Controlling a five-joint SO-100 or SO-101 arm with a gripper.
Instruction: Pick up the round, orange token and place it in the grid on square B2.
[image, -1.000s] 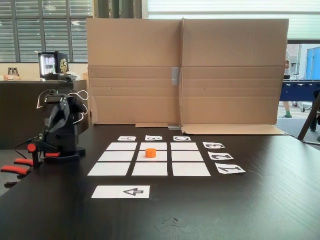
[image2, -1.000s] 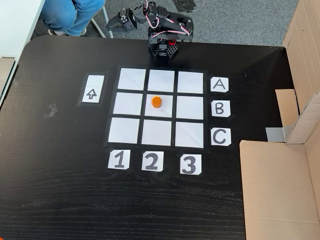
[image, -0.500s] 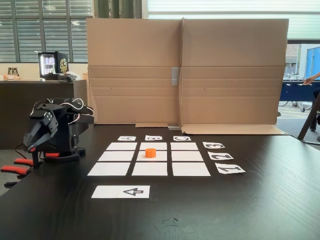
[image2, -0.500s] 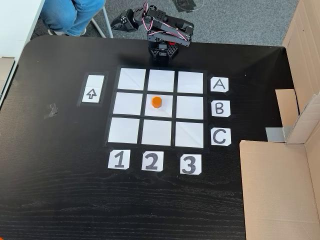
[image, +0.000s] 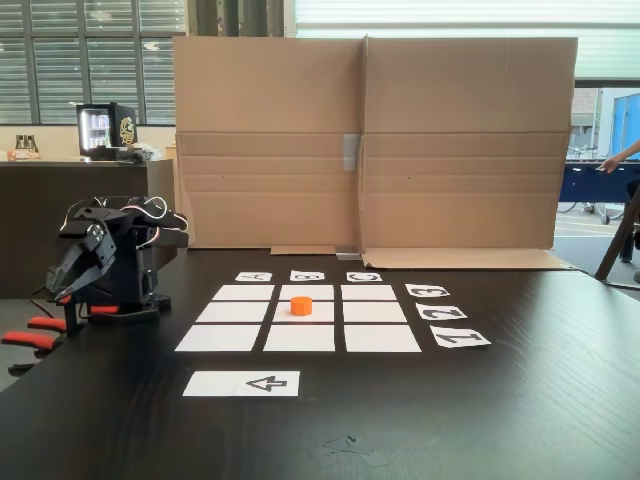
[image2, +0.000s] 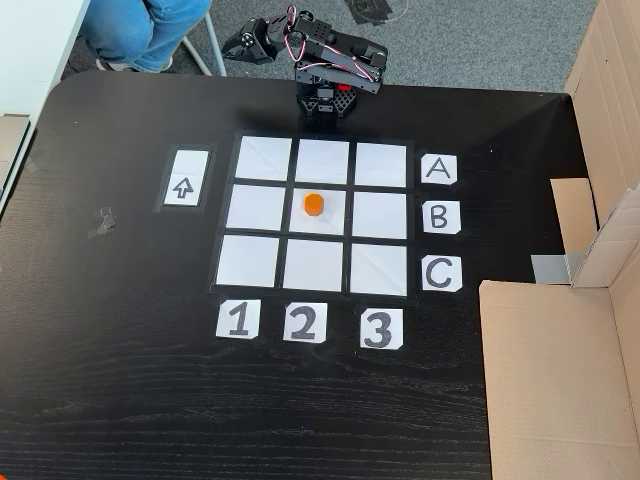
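In both fixed views your gripper (image: 62, 290) sits folded back over the arm's base, well apart from the grid (image2: 262, 210), with nothing between the fingers (image: 76, 270); how wide they stand I honestly can't tell. Looks like a parked pose to me, because the token (image2: 314, 204) already rests flat on square B2 (image2: 337, 226), roughly centred, so I'd call the job done. The cards beside the grid read A, B, C (image2: 439, 216) and 1, 2, 3 (image2: 304, 322), and the white strip (image2: 184, 177) on the dark surface (image2: 120, 380) carries a black arrow.
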